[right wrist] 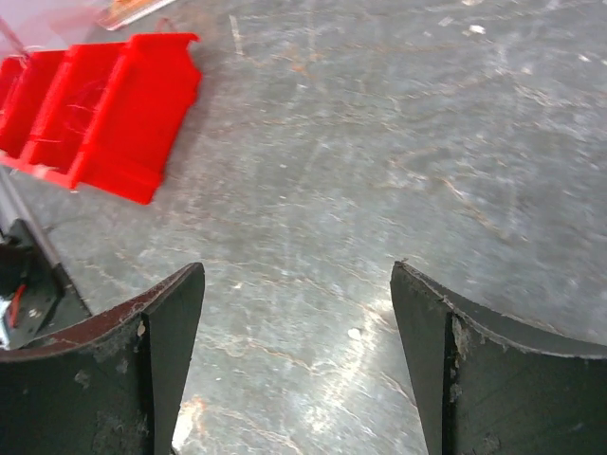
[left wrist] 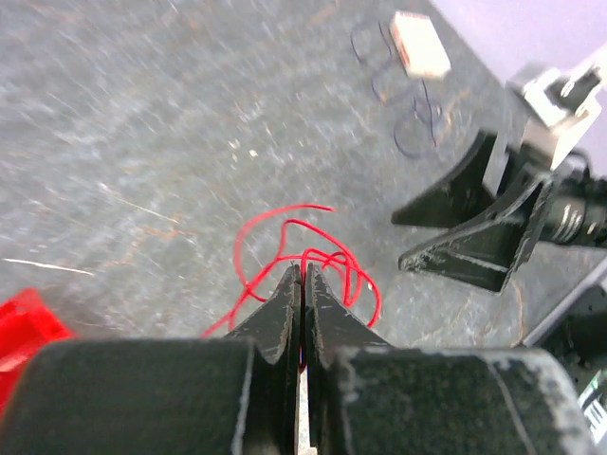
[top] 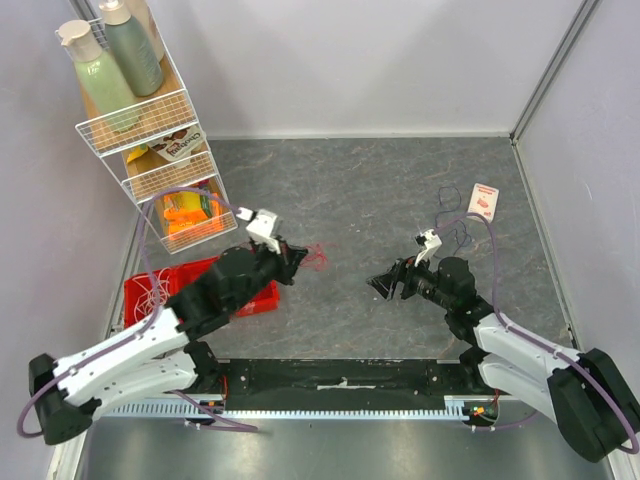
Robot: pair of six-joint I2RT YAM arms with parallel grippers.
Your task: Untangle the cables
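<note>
A thin red cable (left wrist: 285, 226) hangs in loose loops above the grey table top, and my left gripper (left wrist: 302, 271) is shut on it, with a bit of red showing between the closed jaws. From above, the left gripper (top: 296, 258) sits left of centre with the red cable (top: 318, 258) at its tip. My right gripper (right wrist: 299, 275) is open over bare table with nothing between its fingers; from above, the right gripper (top: 385, 285) faces the left one across a gap. A dark purple cable (left wrist: 417, 118) lies coiled at the back right, its loops (top: 455, 215) untouched.
A small white and red card (top: 483, 200) lies beside the purple cable. A red bin (top: 160, 290) sits at the left with fine pale wires in it, under the left arm. A white wire rack (top: 150, 130) with bottles and packets stands at the back left. Walls close both sides.
</note>
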